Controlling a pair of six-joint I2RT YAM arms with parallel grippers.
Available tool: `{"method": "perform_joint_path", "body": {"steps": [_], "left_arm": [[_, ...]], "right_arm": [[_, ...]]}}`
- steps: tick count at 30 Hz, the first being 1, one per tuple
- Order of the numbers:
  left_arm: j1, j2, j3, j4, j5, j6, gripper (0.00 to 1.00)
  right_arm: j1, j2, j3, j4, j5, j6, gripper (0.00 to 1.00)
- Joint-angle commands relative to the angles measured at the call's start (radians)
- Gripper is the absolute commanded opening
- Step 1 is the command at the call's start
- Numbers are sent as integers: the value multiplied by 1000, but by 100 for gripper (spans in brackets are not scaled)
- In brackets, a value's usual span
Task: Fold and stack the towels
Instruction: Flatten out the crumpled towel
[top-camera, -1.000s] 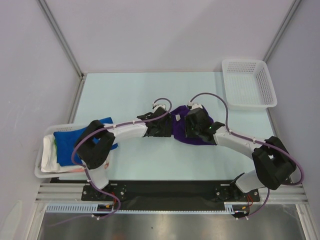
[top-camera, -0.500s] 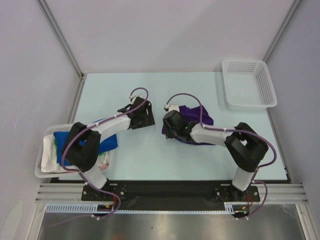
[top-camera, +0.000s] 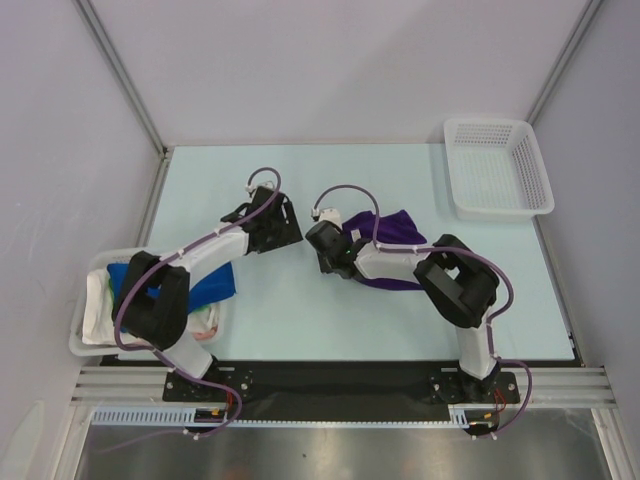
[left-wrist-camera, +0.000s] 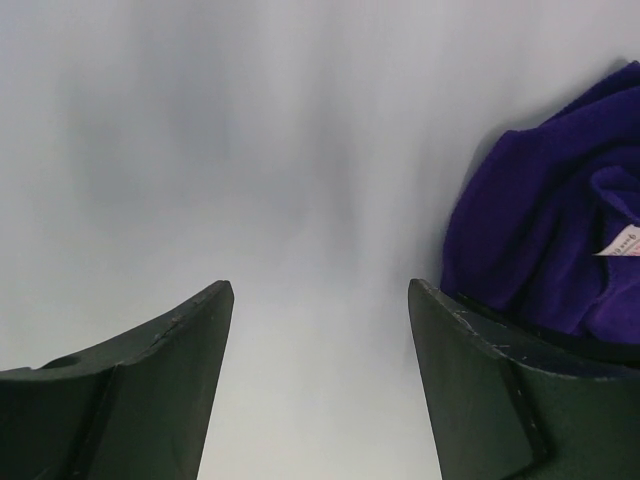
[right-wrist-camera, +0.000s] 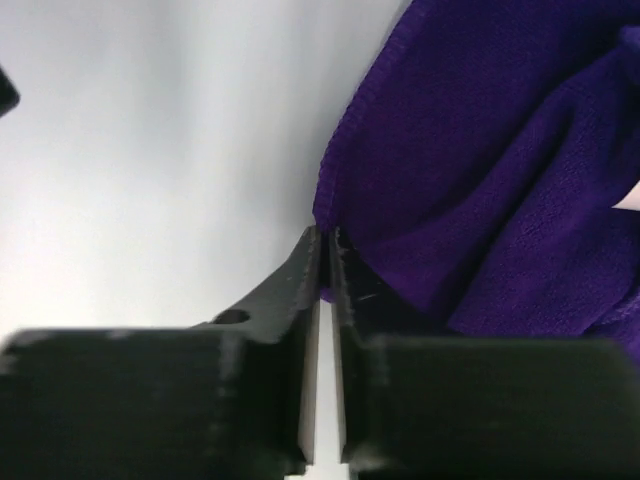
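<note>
A crumpled purple towel (top-camera: 398, 232) lies mid-table, also in the right wrist view (right-wrist-camera: 470, 170) and at the right of the left wrist view (left-wrist-camera: 555, 235). My right gripper (top-camera: 330, 258) (right-wrist-camera: 326, 232) is at the towel's left edge, shut on a corner of the cloth. My left gripper (top-camera: 285, 228) (left-wrist-camera: 320, 290) hovers open just left of the towel over bare table, holding nothing. A blue towel (top-camera: 205, 285) and a white towel (top-camera: 97, 300) lie heaped in the left basket (top-camera: 80, 345).
A white mesh basket (top-camera: 497, 165) with nothing in it stands at the far right corner. Grey walls enclose the table on three sides. The right arm's elbow (top-camera: 455, 285) folds back over the table near the towel.
My left gripper has drawn back to the left, off the purple towel. My right gripper has swung left across the towel to its left edge, and its jaws have closed on the cloth.
</note>
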Motion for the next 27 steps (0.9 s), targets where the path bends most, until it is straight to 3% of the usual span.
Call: {"method": "perform_joint_path", "body": {"steps": [1,12,23,27], "left_arm": [[4,-47,-12,52,55,-10,76],[-126,-79,-12,219,189,107,80],[-192,-10,-18,486,348,130,76],[-226,40,-3,488,339,176,74]], "right_arm": [[-2,-16,-28,-58,49,26,0],[-14,-628,-133,-350,150,-54,0],[-62,-803,-61,-504,204,-90,0],[-85,-820,-67,-513,204,-92,0]]}}
